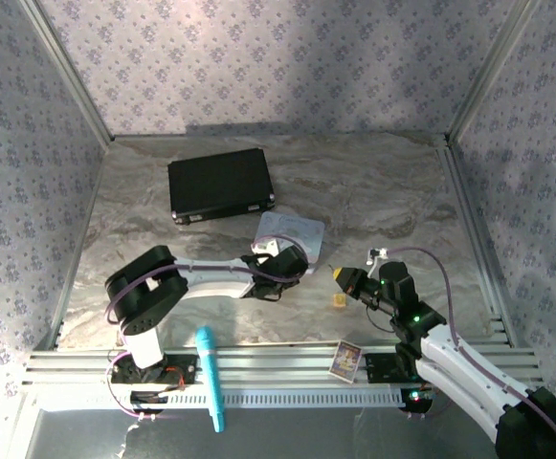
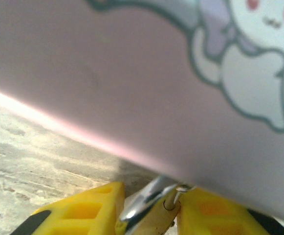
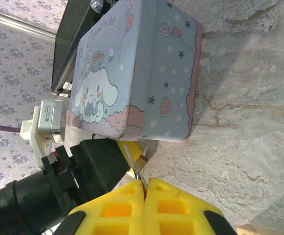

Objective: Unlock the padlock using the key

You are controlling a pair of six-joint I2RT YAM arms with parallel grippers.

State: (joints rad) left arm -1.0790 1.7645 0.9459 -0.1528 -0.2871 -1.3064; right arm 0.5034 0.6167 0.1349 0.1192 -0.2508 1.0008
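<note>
From above, we see the left gripper (image 1: 301, 265) lying against the near edge of the pastel tin (image 1: 292, 231). The right gripper (image 1: 338, 273) sits just off the tin's near right corner, its tip aimed across at the left one. The two tips are near each other but apart, and from this height we cannot make out the lock or the key. In the left wrist view the tin's pink side wall (image 2: 132, 88) looms just beyond the yellow fingers (image 2: 83, 213). These stand narrow, closing on what we take to be the padlock (image 2: 154, 216), a brassy body with a silvery loop rising toward the tin. We cannot tell which face carries the keyhole. In the right wrist view the right gripper (image 3: 145, 182) is pressed tight on the key (image 3: 133, 160). Its thin blade juts past the tips and slants toward the tin's near corner, where the left gripper (image 3: 133, 148) waits. We judge the coming move turns on this line. The key's long axis points almost at the lock, so the right arm must align the blade with the keyway. We cannot tell whether the blade tip touches yet.
</note>
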